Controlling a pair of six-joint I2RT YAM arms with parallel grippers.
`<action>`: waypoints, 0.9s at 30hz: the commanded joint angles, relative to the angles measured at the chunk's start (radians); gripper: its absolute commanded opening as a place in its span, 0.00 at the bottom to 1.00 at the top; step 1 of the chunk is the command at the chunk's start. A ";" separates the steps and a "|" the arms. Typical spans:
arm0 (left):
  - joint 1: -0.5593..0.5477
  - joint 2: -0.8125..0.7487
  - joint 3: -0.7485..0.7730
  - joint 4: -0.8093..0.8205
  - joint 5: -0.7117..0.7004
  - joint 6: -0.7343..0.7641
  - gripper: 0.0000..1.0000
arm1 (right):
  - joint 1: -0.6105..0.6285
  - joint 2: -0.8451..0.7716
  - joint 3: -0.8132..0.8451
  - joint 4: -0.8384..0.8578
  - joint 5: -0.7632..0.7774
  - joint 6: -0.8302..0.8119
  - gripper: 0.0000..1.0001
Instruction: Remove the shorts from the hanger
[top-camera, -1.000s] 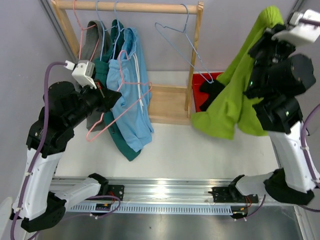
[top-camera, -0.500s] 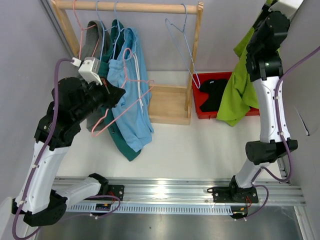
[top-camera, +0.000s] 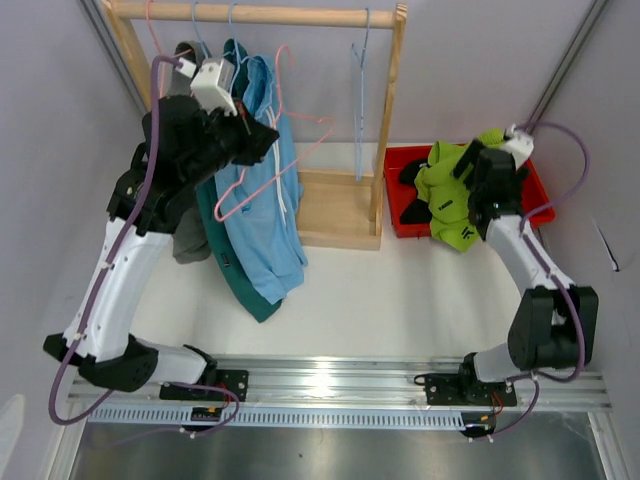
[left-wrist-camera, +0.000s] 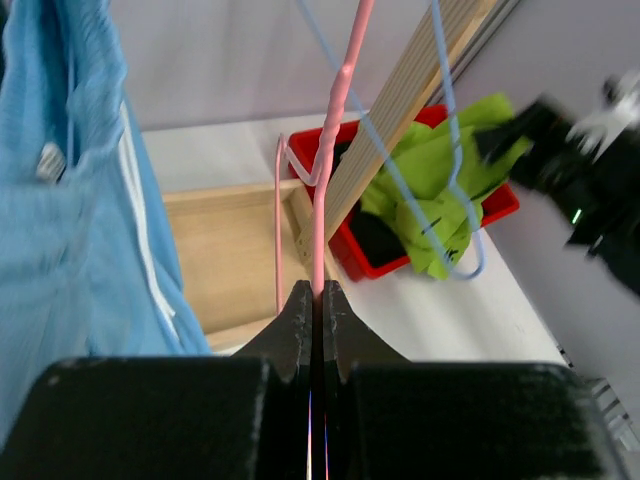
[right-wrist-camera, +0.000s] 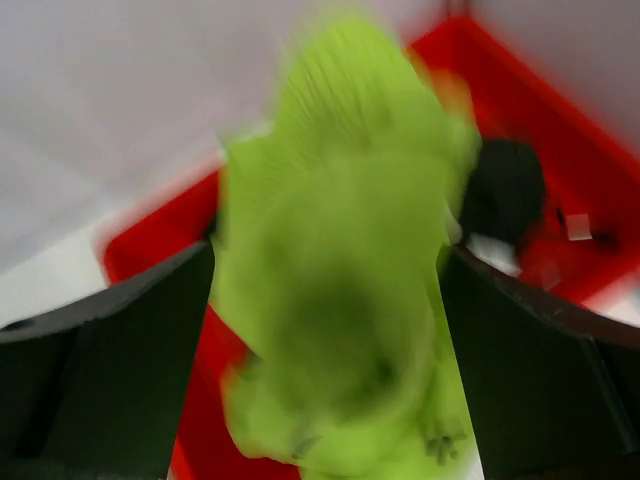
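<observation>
My left gripper (top-camera: 262, 137) (left-wrist-camera: 318, 290) is raised near the wooden rail (top-camera: 250, 14) and shut on the wire of an empty pink hanger (top-camera: 292, 130) (left-wrist-camera: 330, 150). Light blue shorts (top-camera: 262, 210) (left-wrist-camera: 70, 230), dark teal shorts (top-camera: 237, 275) and grey shorts (top-camera: 185, 240) hang on hangers at the rail's left end. Lime green shorts (top-camera: 448, 195) (right-wrist-camera: 350, 300) (left-wrist-camera: 430, 190) lie bunched over the red bin (top-camera: 535, 180) (right-wrist-camera: 150, 245). My right gripper (top-camera: 462, 190) (right-wrist-camera: 328, 260) hangs over them with its jaws wide open. Black shorts (top-camera: 412, 177) (right-wrist-camera: 505, 190) lie in the same bin.
An empty blue hanger (top-camera: 358, 100) (left-wrist-camera: 400, 190) hangs at the rail's right end beside the wooden post (top-camera: 392, 110) (left-wrist-camera: 400, 110). The rack's wooden base (top-camera: 340, 205) sits between the hanging shorts and the bin. Grey walls close in on the left and right.
My right arm swung down from high up with the lime green shorts to the red bin, and its jaws opened. My left arm lifted the pink hanger up toward the rail.
</observation>
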 joint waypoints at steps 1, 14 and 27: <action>-0.035 0.086 0.196 0.052 -0.030 0.025 0.00 | -0.002 -0.211 -0.176 0.079 -0.055 0.148 0.99; -0.048 0.514 0.663 0.118 -0.048 0.002 0.00 | 0.150 -0.716 -0.382 -0.208 -0.069 0.154 0.99; -0.060 0.570 0.604 0.215 -0.031 -0.037 0.06 | 0.188 -0.810 -0.376 -0.291 -0.089 0.160 0.99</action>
